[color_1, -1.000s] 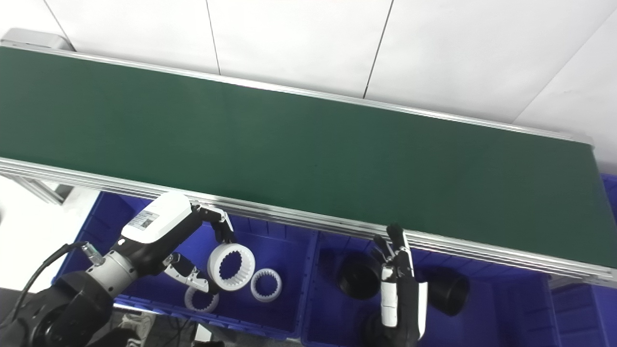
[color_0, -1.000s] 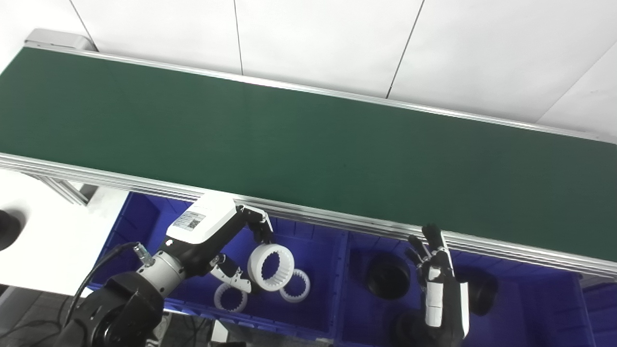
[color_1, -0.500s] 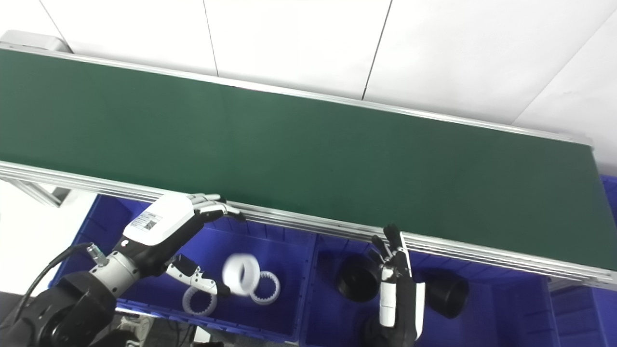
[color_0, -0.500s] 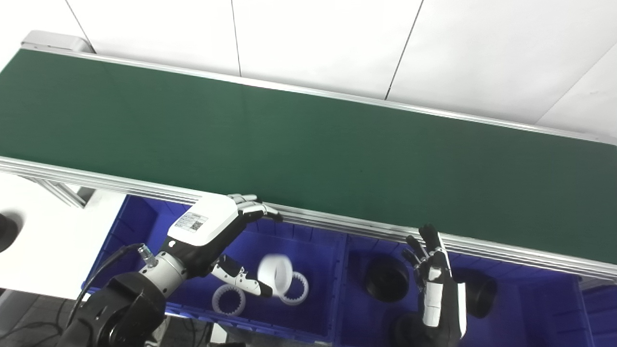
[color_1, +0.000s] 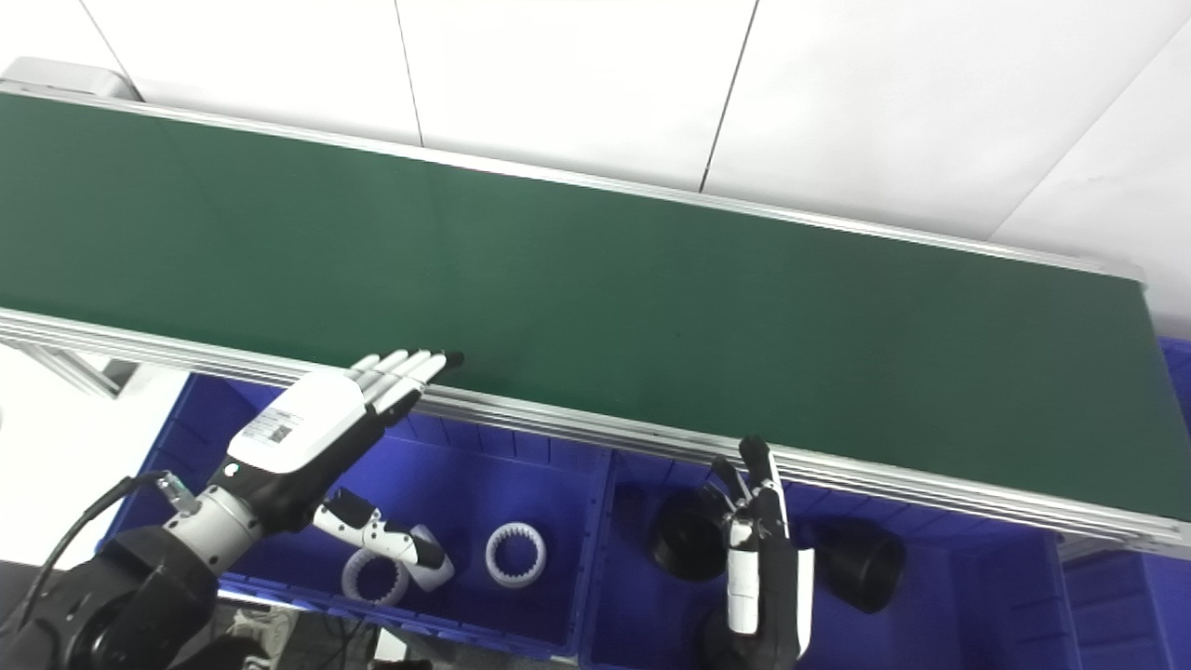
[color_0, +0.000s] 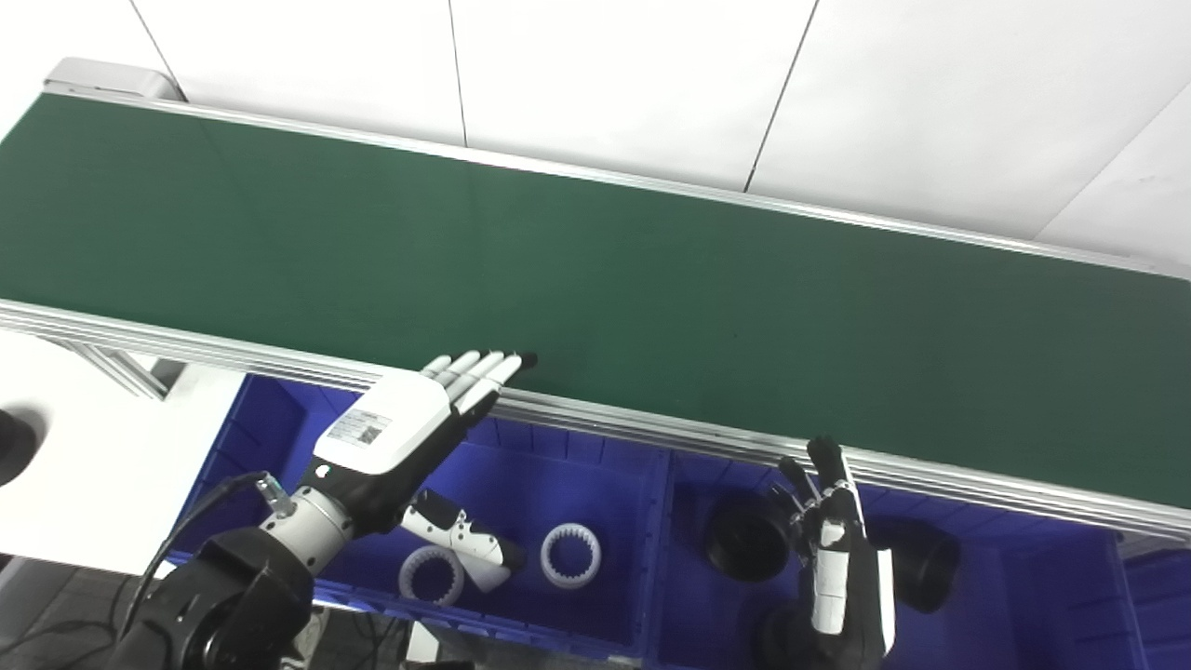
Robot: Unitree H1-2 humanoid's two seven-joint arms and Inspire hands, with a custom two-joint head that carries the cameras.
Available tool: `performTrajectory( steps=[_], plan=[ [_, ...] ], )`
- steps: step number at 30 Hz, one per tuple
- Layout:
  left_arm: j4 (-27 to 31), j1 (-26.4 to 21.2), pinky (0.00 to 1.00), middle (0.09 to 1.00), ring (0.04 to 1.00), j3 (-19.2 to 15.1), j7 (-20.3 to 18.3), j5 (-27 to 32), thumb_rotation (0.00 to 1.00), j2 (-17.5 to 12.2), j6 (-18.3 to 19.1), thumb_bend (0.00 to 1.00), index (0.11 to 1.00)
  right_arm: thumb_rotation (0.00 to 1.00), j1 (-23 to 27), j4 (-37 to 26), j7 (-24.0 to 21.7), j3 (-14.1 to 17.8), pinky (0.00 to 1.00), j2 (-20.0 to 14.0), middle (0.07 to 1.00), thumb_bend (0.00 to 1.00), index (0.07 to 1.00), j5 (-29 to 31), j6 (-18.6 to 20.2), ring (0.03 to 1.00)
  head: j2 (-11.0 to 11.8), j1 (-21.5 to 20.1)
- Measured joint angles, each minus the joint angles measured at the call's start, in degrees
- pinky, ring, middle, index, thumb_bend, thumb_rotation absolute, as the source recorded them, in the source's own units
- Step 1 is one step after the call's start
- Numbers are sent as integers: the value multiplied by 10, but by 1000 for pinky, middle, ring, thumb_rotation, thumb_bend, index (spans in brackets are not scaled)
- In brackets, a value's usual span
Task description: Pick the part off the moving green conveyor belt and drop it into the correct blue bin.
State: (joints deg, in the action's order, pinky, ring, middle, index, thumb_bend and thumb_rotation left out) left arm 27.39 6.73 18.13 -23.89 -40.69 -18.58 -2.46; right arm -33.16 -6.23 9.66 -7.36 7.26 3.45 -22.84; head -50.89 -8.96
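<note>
Since a second ago the left robot hand (color_0: 409,428) has let go of the white toothed ring, and its fingers (color_0: 479,368) now stretch flat and spread toward the near rail of the green conveyor belt (color_0: 595,270). White rings (color_0: 569,569) lie in the left blue bin (color_0: 279,419), one partly hidden behind the thumb. The right robot hand (color_0: 837,568) stands upright, fingers loosely apart and empty, over the right blue bin (color_0: 1042,596) holding black parts (color_0: 744,538).

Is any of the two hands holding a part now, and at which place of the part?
Nothing is held. The left hand is open above the left blue bin; the right hand is open too.
</note>
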Motion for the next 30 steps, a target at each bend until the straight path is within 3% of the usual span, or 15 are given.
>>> performTrajectory(
  steps=[3, 7, 9, 11, 13, 14, 15, 18, 25, 30],
  plan=[
    [22, 17, 1000, 1000, 1000, -19, 6, 93, 530, 24, 15, 981, 1000, 907, 0, 1, 0, -1, 804, 7, 962, 857, 942, -6, 0, 886, 5, -57],
    [64, 74, 961, 1000, 1000, -34, 15, 243, 681, 95, 80, 901, 1000, 925, 0, 9, 2, -6, 816, 16, 963, 837, 950, -29, 0, 892, 11, -90],
    [74, 103, 990, 1000, 1000, -35, 19, 285, 751, 124, 113, 868, 1000, 952, 2, 15, 5, -10, 820, 24, 961, 811, 950, -51, 0, 888, 17, -154],
    [64, 119, 998, 1000, 1000, -37, 20, 317, 814, 137, 140, 808, 1000, 965, 9, 30, 8, -11, 840, 25, 966, 767, 950, -82, 0, 899, 18, -167],
    [31, 119, 1000, 1000, 1000, -52, 19, 350, 798, 132, 158, 736, 1000, 993, 15, 40, 23, -10, 855, 26, 976, 714, 963, -116, 0, 921, 29, -230],
    [12, 116, 1000, 1000, 1000, -64, 19, 370, 789, 130, 169, 713, 1000, 998, 19, 46, 33, -9, 857, 26, 983, 693, 972, -138, 0, 936, 30, -236],
    [-7, 111, 1000, 1000, 1000, -72, 18, 391, 789, 127, 173, 713, 1000, 999, 21, 50, 44, -7, 858, 27, 984, 691, 974, -156, -1, 938, 30, -236],
    [-44, 90, 1000, 1000, 1000, -85, 14, 426, 784, 109, 175, 777, 1000, 1000, 29, 71, 77, -4, 864, 28, 998, 677, 991, -187, -1, 950, 48, -305],
    [-103, 63, 1000, 1000, 1000, -88, -6, 454, 830, 62, 140, 872, 1000, 1000, 48, 103, 129, -2, 837, 27, 996, 698, 991, -219, 0, 915, 63, -338],
    [-116, 62, 983, 1000, 1000, -80, -4, 435, 841, 51, 108, 965, 1000, 1000, 64, 125, 148, -2, 831, 26, 984, 694, 979, -226, -1, 915, 69, -329]
  ],
)
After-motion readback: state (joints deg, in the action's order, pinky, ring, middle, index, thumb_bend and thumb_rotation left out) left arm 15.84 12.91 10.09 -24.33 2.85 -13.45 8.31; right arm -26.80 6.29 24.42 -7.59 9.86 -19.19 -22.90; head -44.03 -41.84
